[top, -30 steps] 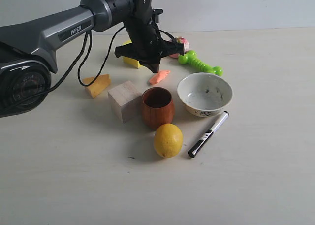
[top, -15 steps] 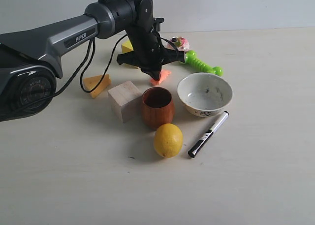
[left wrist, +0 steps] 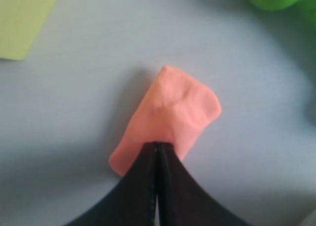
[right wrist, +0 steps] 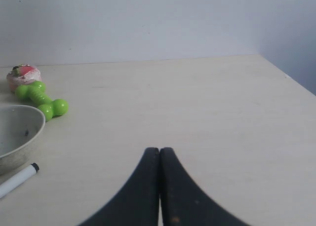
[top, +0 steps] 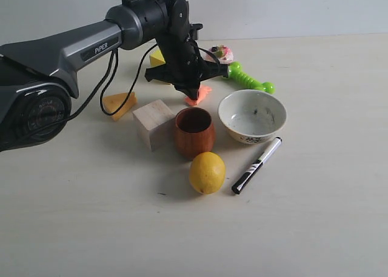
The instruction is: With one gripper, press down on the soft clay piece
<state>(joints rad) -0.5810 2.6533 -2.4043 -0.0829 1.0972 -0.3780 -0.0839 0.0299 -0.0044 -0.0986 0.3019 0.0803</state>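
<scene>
The soft clay piece (top: 199,95) (left wrist: 170,114) is a small salmon-orange lump lying on the table behind the brown cup. My left gripper (top: 189,93) (left wrist: 157,144) is shut, and its closed tips rest on the near end of the clay from above. The arm marked "PiPER" (top: 85,46) reaches in from the left and hides part of the lump in the exterior view. My right gripper (right wrist: 159,149) is shut and empty above bare table; it does not show in the exterior view.
Around the clay stand a brown cup (top: 194,131), a wooden cube (top: 154,123), a white bowl (top: 252,115), a green dumbbell toy (top: 248,78), a pink cupcake toy (top: 220,51), two cheese wedges (top: 119,103) (top: 157,58), a lemon (top: 207,172) and a marker (top: 257,165).
The left gripper came down and slightly right from above the table onto the clay during the first half second. It has barely moved since.
</scene>
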